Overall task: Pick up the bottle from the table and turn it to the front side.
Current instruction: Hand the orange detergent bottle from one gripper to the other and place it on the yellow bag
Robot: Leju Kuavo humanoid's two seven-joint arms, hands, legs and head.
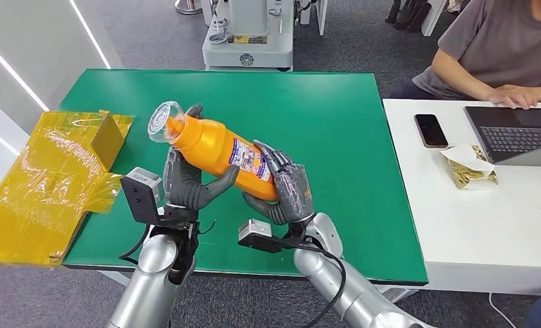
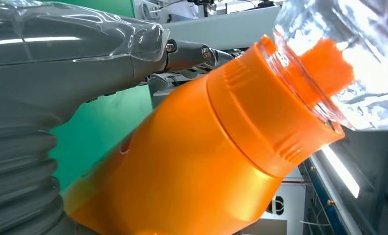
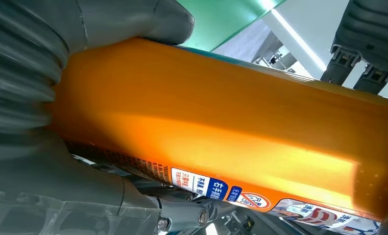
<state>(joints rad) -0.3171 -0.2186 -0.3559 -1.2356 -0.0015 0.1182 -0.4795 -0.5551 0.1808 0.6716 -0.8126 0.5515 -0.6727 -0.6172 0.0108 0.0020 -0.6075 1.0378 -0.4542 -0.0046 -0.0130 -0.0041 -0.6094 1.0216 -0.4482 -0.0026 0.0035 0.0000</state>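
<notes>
An orange bottle (image 1: pixel 216 147) with a clear cap (image 1: pixel 164 121) and a printed label (image 1: pixel 249 160) is held up above the green table (image 1: pixel 336 123), tilted, cap toward the far left. My left hand (image 1: pixel 186 181) grips its neck end from below, thumb under the body. My right hand (image 1: pixel 285 188) wraps its base end, fingers over the label. In the left wrist view the orange bottle (image 2: pixel 192 161) and its clear cap (image 2: pixel 349 54) lie against my left hand (image 2: pixel 60 73). In the right wrist view the bottle (image 3: pixel 221 127) presses against my right hand (image 3: pixel 40 161).
A yellow plastic-wrapped box (image 1: pixel 49 181) lies at the table's left edge. A white desk (image 1: pixel 473 225) on the right carries a phone (image 1: pixel 431 130), a laptop (image 1: pixel 517 130) and a snack packet (image 1: pixel 469 167); a person (image 1: pixel 493 48) sits there. A machine base (image 1: pixel 248 37) stands beyond the table.
</notes>
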